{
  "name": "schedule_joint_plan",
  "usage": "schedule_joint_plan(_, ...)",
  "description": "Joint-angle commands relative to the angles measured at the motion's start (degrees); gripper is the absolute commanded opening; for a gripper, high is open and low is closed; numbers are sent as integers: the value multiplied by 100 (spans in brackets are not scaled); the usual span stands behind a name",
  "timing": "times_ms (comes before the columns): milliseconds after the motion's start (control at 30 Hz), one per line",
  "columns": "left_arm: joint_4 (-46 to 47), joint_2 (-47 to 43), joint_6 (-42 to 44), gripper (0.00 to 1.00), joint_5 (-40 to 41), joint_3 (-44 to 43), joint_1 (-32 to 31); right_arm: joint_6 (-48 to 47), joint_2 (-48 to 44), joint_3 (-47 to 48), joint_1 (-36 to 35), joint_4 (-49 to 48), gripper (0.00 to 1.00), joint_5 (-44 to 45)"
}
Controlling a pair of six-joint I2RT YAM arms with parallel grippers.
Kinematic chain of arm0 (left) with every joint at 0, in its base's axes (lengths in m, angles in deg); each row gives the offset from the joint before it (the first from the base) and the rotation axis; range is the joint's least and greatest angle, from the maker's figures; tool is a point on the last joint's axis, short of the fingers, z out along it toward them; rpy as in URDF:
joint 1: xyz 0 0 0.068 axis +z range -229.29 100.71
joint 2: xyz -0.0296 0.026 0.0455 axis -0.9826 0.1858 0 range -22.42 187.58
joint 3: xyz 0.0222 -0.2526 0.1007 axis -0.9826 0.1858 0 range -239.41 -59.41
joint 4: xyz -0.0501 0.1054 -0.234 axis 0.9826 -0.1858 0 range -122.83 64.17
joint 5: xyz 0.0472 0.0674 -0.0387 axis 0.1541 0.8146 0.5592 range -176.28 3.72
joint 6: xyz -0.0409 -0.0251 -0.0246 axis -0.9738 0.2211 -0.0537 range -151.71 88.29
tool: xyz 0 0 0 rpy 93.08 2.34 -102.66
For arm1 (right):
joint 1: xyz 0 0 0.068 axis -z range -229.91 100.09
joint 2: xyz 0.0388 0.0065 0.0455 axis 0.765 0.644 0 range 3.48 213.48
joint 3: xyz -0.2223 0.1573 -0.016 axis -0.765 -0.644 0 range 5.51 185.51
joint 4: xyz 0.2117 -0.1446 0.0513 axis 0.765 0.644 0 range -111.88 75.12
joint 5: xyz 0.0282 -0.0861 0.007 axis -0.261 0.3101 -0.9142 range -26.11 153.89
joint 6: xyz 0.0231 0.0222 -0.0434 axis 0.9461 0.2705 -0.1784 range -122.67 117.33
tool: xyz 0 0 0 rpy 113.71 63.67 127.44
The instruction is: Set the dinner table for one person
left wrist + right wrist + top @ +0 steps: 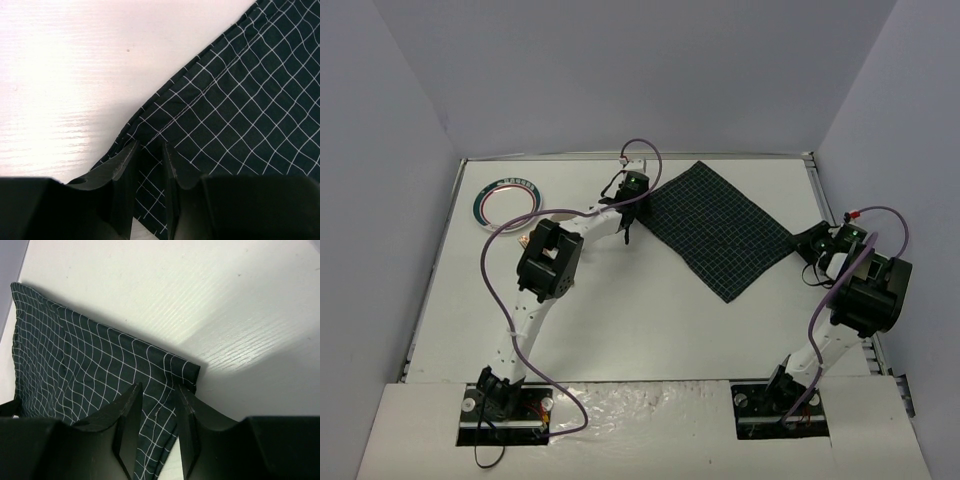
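Top external: left pincer (635,212), right pincer (802,243) barely parted astride cloth's (720,230) 10 and 3 o'clock corners; grip unclear, shallow bites may slip.

White arm links (520,325), black joint housings (548,262), looping purple cables (486,262), matte black pincer fingers (122,172)

A robotics lab cell: plain lilac panels (620,70) enclose the white tabletop (640,330) beyond the jaws, two cabled robot arms (548,262) bolted down behind them.
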Motion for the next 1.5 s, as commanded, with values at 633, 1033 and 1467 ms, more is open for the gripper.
schedule_joint_plan(633,-37,-933,-112,57,-629,93,-15,-213,-1635,711,-1093,1037,48,406)
schedule_joint_plan(1033,968,-1114,-95,64,-1731,-45,-74,623,-2368,-537,-2245,420,54,-19)
schedule_joint_plan(1467,1461,286,-281,64,-2896,-1573,-94,843,-2443,-1609,-3177,-17,52,485)
